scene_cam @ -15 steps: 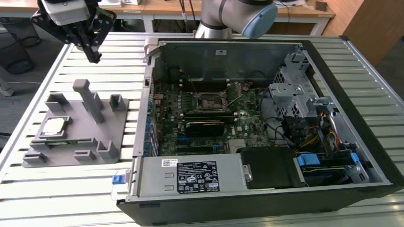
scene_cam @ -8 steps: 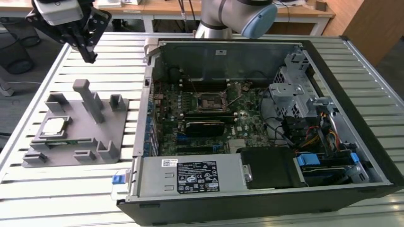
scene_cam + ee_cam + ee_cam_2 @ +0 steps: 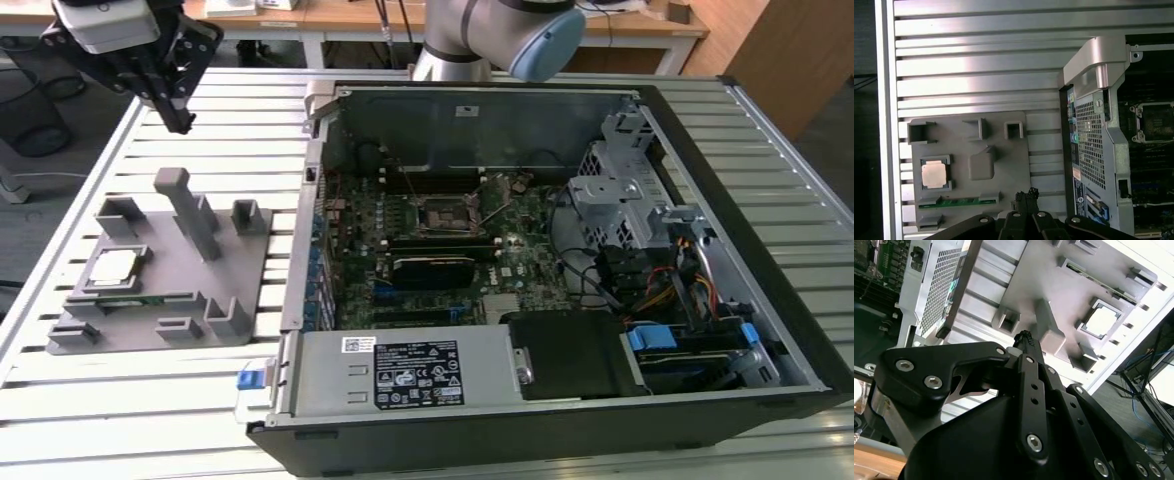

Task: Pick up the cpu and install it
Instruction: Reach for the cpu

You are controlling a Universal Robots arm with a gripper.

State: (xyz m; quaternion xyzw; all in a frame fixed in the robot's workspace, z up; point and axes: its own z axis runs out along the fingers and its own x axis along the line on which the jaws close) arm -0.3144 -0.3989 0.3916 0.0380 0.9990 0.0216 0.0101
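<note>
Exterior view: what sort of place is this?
Probably a robotics lab bench for PC assembly: an open computer case on a slatted metal table, a grey fixture holding the cpu, office desks behind.

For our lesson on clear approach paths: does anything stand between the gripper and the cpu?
The tall grey post does. The gripper hangs in open air; the cpu lies uncovered in the grey holder, whose tall post stands beside it, not over it.
</note>
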